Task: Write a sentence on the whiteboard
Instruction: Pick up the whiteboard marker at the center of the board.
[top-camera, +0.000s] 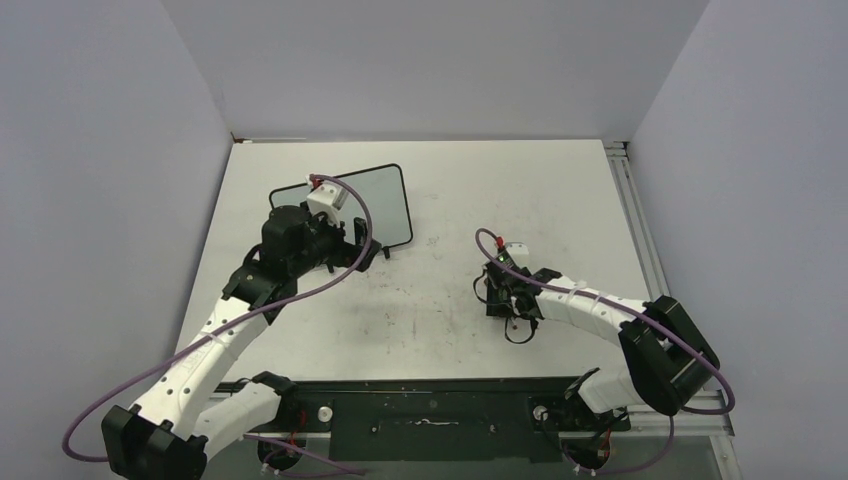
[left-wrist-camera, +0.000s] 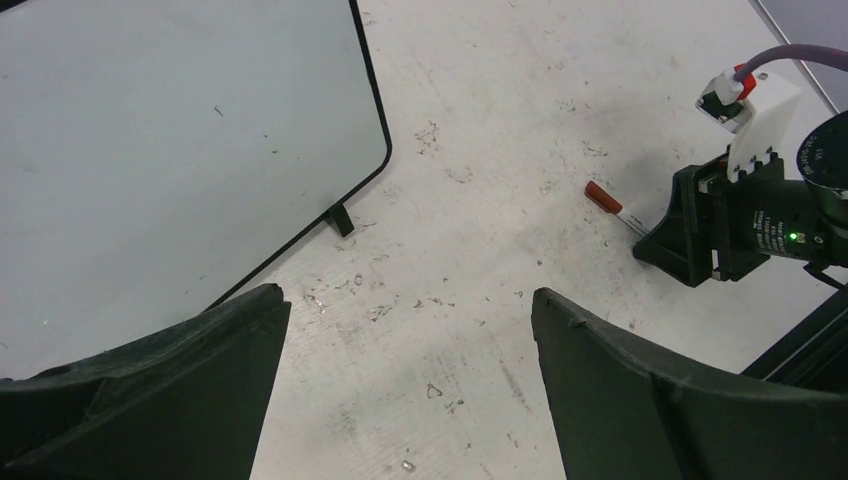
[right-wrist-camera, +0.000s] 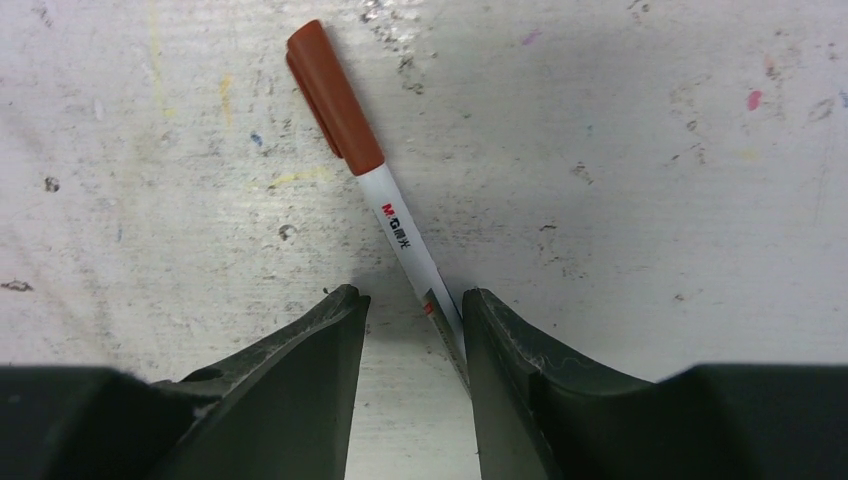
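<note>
The whiteboard (top-camera: 385, 200) lies at the back left of the table, its pale face (left-wrist-camera: 180, 150) blank; no sentence shows on it. My left gripper (top-camera: 365, 250) hovers at the board's near right corner, open (left-wrist-camera: 405, 295) over bare table. A slim white marker (right-wrist-camera: 400, 235) with a red-brown cap (right-wrist-camera: 335, 95) lies flat on the table right of centre (left-wrist-camera: 605, 200). My right gripper (right-wrist-camera: 415, 297) straddles its rear end, open, with the barrel against the right finger (right-wrist-camera: 500, 340) and a gap to the left one. In the top view that gripper (top-camera: 497, 293) hides the marker.
The table top (top-camera: 560, 200) is white, scuffed and flecked with old ink. Grey walls close in the left, back and right. A metal rail (top-camera: 630, 200) runs along the right edge. One black board foot (left-wrist-camera: 342, 220) sticks out near my left gripper.
</note>
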